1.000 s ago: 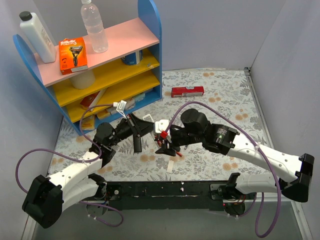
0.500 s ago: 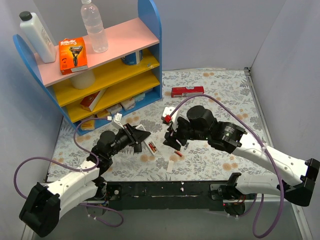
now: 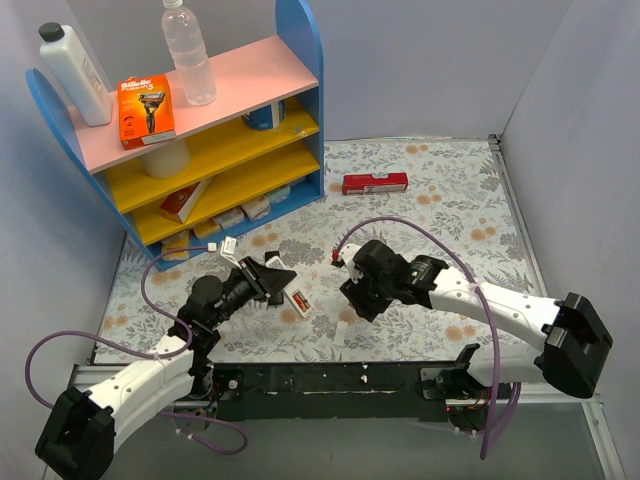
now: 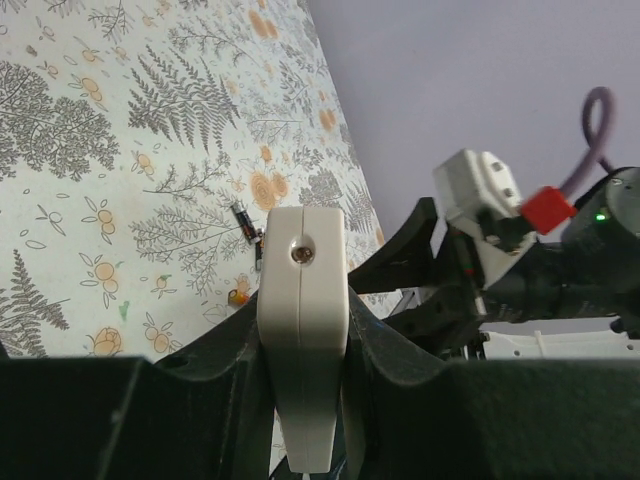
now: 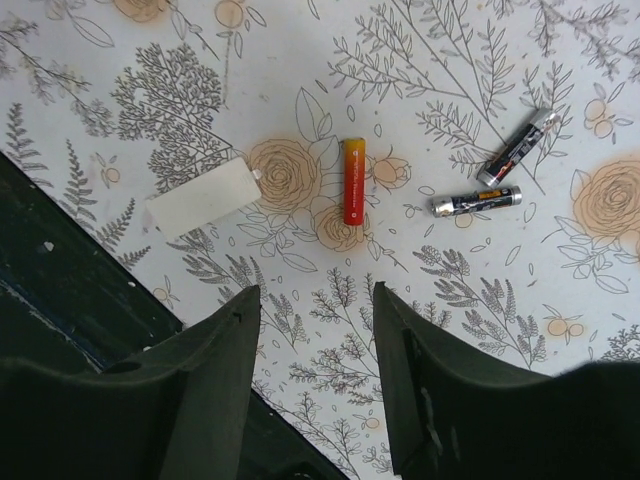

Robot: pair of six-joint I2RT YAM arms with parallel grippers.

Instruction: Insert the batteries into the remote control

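My left gripper (image 3: 278, 281) is shut on the white remote (image 3: 297, 299) and holds it above the floral table. In the left wrist view the remote (image 4: 302, 300) stands end-on between the jaws of that gripper (image 4: 303, 345). My right gripper (image 3: 356, 300) is open and empty, just above the table. In the right wrist view it (image 5: 315, 300) hangs short of a red-orange battery (image 5: 353, 181) and two dark batteries (image 5: 515, 148) (image 5: 476, 200). The left wrist view also shows small batteries (image 4: 241, 220) lying beyond the remote.
A white battery cover (image 5: 205, 197) lies left of the red battery, near the black rail (image 3: 330, 380); it also shows in the top view (image 3: 341, 332). A blue shelf (image 3: 190, 140) stands at the back left. A red box (image 3: 375, 183) lies at the back centre.
The two grippers have drawn apart. My left gripper has pulled back to the left with the remote. My right gripper has moved toward the near edge and lower, over the batteries.
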